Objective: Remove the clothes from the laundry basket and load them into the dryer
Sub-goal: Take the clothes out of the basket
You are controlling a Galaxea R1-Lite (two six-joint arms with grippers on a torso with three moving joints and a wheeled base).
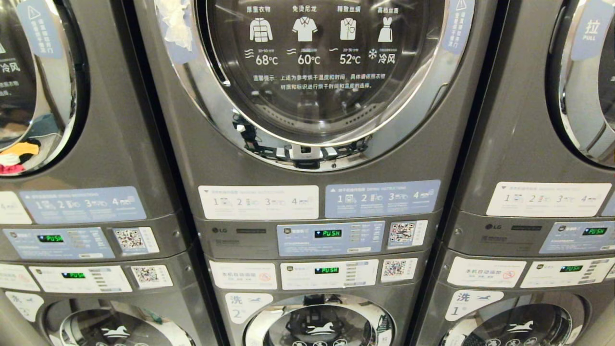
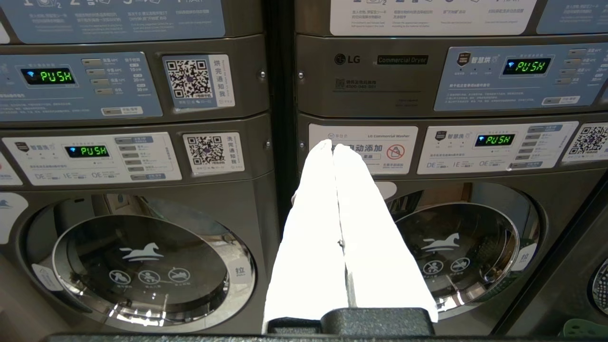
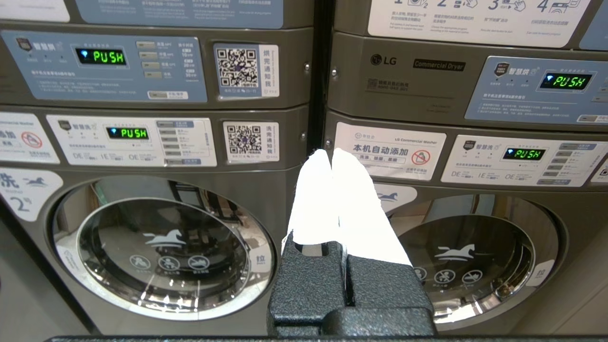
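Observation:
The dryer point(image 1: 317, 72) is the upper grey LG machine straight ahead, and its round glass door is closed. Its control panel point(image 2: 403, 71) reads PUSH in green and also shows in the right wrist view point(image 3: 437, 66). Neither arm appears in the head view. My left gripper point(image 2: 332, 145) is shut and empty, white fingers pressed together, aimed at the seam between the left and middle stacks. My right gripper point(image 3: 331, 153) is also shut and empty, facing the seam between the middle and right stacks. The laundry basket and its clothes are out of view.
A washer with a closed round door point(image 1: 317, 327) sits under the dryer. Matching stacks stand to the left point(image 1: 72, 144) and right point(image 1: 552, 144). Coloured fabric point(image 1: 17, 156) shows in the left upper door's glass. A green object's edge point(image 2: 586, 330) shows at floor level.

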